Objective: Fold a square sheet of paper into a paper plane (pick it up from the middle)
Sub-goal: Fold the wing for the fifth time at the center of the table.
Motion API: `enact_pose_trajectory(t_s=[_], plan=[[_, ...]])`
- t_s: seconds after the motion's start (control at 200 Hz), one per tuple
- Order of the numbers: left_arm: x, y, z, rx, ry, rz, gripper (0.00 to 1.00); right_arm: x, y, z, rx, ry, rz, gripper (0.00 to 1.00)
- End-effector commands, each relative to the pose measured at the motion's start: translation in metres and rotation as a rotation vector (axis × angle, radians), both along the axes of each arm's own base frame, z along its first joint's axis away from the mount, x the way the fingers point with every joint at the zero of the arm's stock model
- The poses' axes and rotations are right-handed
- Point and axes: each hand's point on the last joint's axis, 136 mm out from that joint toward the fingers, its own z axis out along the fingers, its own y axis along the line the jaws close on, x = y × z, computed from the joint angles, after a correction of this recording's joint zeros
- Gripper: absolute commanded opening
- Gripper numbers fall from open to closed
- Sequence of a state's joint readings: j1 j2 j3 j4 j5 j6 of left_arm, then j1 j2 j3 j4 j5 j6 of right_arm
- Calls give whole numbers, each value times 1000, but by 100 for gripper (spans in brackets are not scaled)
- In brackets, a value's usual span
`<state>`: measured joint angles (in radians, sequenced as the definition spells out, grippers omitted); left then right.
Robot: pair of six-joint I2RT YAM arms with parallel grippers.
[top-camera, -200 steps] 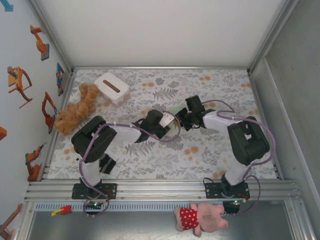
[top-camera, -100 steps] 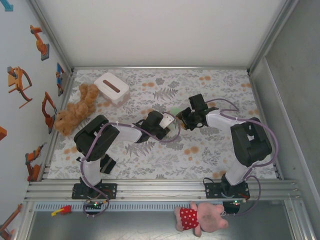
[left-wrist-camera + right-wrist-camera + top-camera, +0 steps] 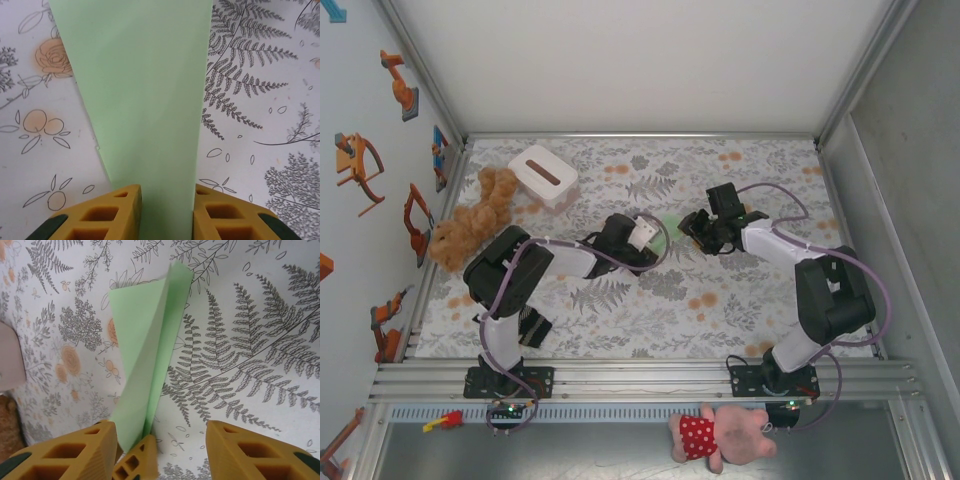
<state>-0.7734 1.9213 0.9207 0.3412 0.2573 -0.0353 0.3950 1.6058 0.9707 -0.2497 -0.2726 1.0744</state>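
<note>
left gripper (image 3: 167,212): I am pinching the folded paper (image 3: 140,90) between nearly closed jaws | right gripper (image 3: 157,440): I am holding it wide, gripping nothing, paper just beside one finger | paper resting at mid-table (image 3: 740,300) | progress: I am judging it partway, long folds made, dart unfinished

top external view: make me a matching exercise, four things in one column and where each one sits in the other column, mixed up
Things:
1. green paper
2. white box
3. brown teddy bear
4. pink pig toy

Places:
a. on the metal ledge, off the table
b. far left corner of the table
c. middle of the table
d. left edge of the table, just nearer than the box

Pairs: 1-c, 2-b, 3-d, 4-a
</note>
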Motion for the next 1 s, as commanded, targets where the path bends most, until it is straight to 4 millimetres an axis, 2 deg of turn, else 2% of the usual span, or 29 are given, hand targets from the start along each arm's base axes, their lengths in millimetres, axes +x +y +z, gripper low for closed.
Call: enact_pose_trajectory(t_s=[0.0,0.225,0.486,0.561,0.786,0.866,0.997], plan=[[-21,6,-18,-43,238,22,28,1,-9,4,-73,-68,70,51],[-21,3,-17,-112,394,67,28,1,8,-2,-51,-117,225,51],[-20,5,-22,-102,411,84,28,2,22,-18,-5,-103,285,52],[-19,6,-21,-92,394,82,28,1,24,-16,7,-103,284,52],[-11,18,-22,-4,276,80,28,12,22,10,51,-95,166,53],[-10,22,-22,45,216,66,28,12,19,6,57,-15,95,53],[-12,23,-21,147,102,25,28,16,26,2,87,58,52,52]])
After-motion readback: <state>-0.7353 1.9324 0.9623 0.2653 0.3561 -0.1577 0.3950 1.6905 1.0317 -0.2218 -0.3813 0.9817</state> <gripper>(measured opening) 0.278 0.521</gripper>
